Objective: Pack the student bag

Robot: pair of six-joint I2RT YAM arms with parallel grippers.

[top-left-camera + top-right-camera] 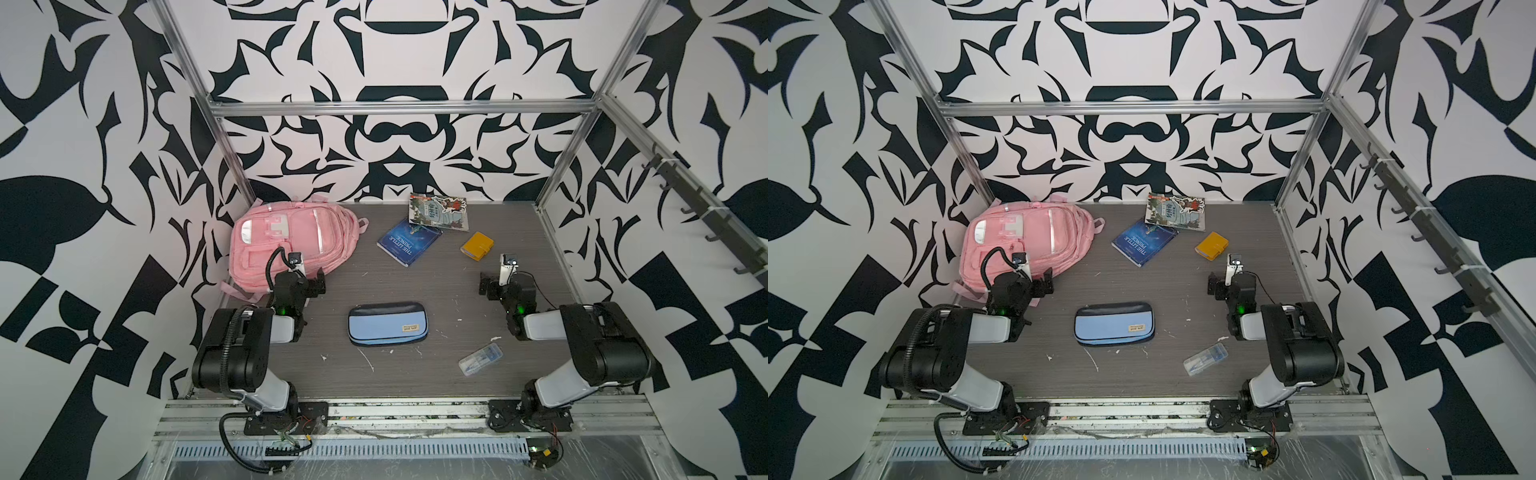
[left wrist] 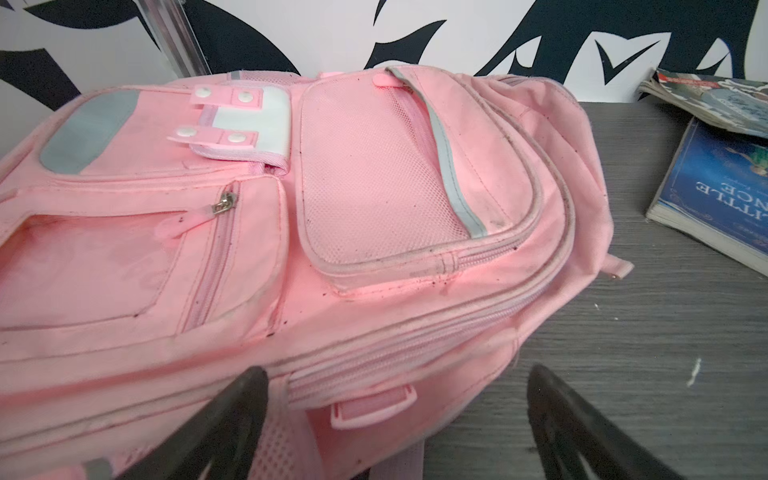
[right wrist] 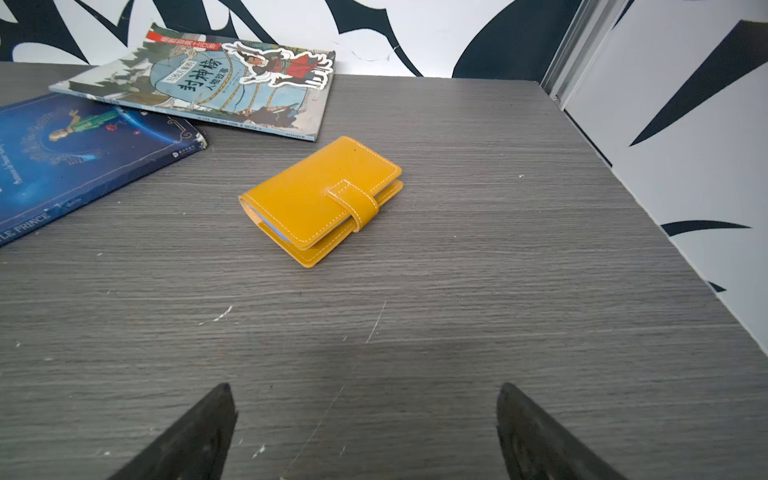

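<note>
Student bag [image 1: 291, 241] — pink, front pockets up, at 10 o'clock on the table [image 1: 415, 282] in both top views; long axis 8-to-2, top end toward 2 o'clock. Left gripper [image 1: 319, 282] at its 5 o'clock edge, jaws spread, empty. Right gripper [image 1: 487, 286] — likewise spread, empty, well apart at 3 o'clock.

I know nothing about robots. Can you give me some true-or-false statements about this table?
1. The student bag lies on the table close to the left gripper. True.
2. The right gripper holds the yellow wallet. False: it is open and empty; the wallet lies ahead of it.
3. The comic book overlaps a corner of the blue book. True.
4. The pencil case is inside the student bag. False: it lies out on the table, near the middle.
</note>
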